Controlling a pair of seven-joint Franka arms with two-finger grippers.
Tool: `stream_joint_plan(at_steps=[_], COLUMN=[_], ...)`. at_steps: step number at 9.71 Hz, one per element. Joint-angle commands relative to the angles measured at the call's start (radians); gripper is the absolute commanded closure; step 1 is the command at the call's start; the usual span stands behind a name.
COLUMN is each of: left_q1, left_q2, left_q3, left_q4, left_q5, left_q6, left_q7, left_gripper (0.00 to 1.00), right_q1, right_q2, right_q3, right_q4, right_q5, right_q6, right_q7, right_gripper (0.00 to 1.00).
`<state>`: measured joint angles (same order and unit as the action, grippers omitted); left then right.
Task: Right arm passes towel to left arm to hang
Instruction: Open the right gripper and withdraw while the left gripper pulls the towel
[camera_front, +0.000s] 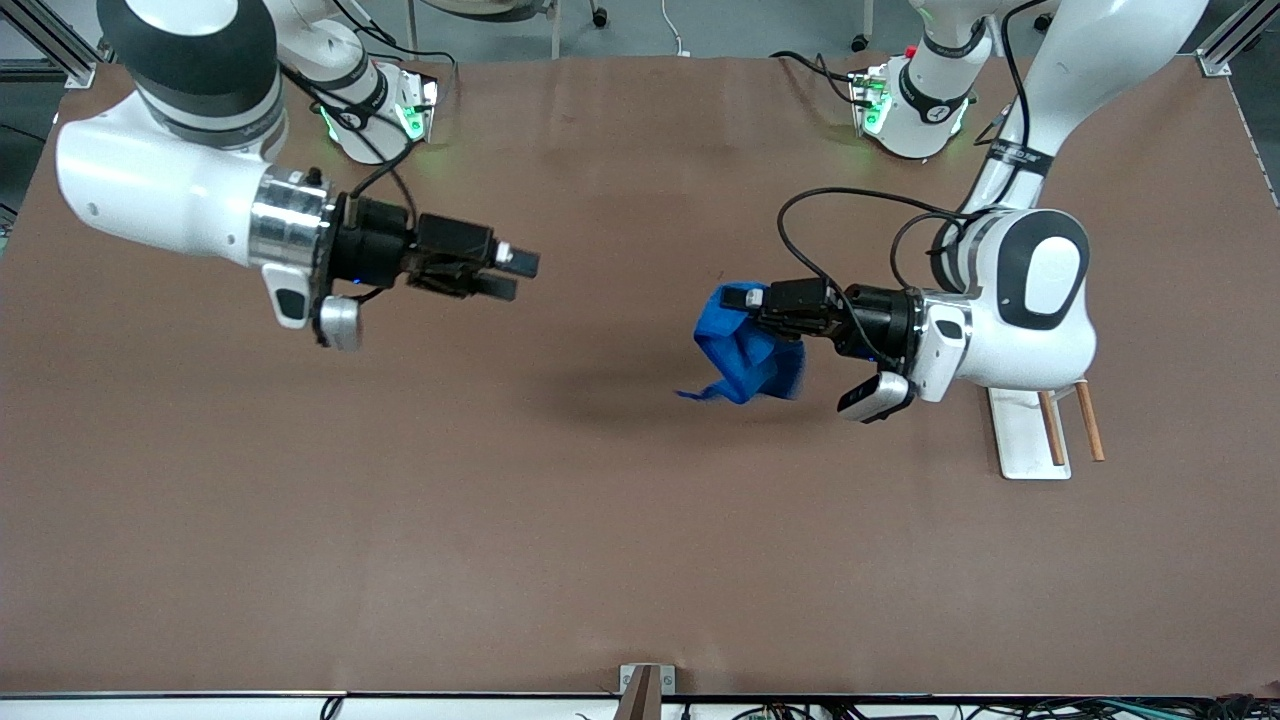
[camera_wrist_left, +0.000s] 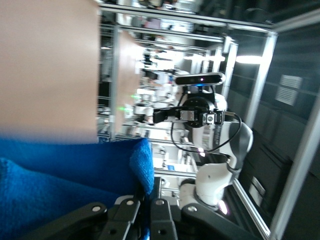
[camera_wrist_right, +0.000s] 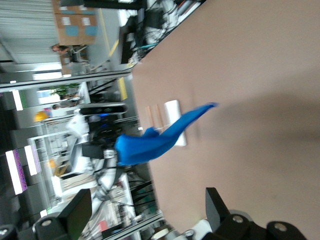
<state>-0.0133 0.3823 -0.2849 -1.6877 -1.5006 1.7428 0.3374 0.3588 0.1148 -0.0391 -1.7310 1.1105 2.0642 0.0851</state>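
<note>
The blue towel (camera_front: 745, 355) hangs bunched from my left gripper (camera_front: 737, 299), which is shut on its upper edge, above the middle of the table. In the left wrist view the towel (camera_wrist_left: 60, 185) fills the space beside the closed fingers of the left gripper (camera_wrist_left: 145, 202). My right gripper (camera_front: 515, 275) is open and empty, held in the air toward the right arm's end and pointing at the towel with a gap between them. In the right wrist view the right gripper (camera_wrist_right: 145, 210) shows its fingers spread wide, with the towel (camera_wrist_right: 155, 137) hanging farther off.
A white-based rack with two wooden rods (camera_front: 1040, 430) stands on the table under the left arm's forearm; it also shows in the right wrist view (camera_wrist_right: 172, 120). A small bracket (camera_front: 645, 685) sits at the table's edge nearest the front camera.
</note>
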Motion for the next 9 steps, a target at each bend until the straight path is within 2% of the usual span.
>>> stream_joint_plan(at_steps=[1,4,6,8,9], left_q1=[0.025,0.062,0.069,0.065,0.067], left_q2=[-0.005,-0.034,-0.046,-0.042,-0.043], left_q3=[0.006,0.003,0.004,0.001,0.001], left_q4=[0.057,0.114,0.147,0.193,0.194], left_q5=[0.2,0.568,0.774,0.998,1.06], left_q6=[0.041,0.043,0.043,0.038,0.032], left_q7=[-0.23,-0.554,-0.702,-0.832,-0.886], left_gripper=[1.0,1.0,1.0,1.0,1.0], right_q1=[-0.085,-0.223,-0.296,-0.342,-0.356], right_q2=[-0.011,-0.011,-0.012,-0.023,-0.046], right_q3=[0.011,0.011,0.011,0.011,0.011], right_q4=[-0.031,-0.036,-0.038,-0.038,-0.035], right_q5=[-0.194,-0.623,-0.846,-0.975,-0.988], right_q6=[-0.022,-0.07,-0.087,-0.11,-0.149], right_q7=[0.021,0.024,0.025,0.024,0.016], right_gripper=[0.0,0.0,0.0,0.0,0.0])
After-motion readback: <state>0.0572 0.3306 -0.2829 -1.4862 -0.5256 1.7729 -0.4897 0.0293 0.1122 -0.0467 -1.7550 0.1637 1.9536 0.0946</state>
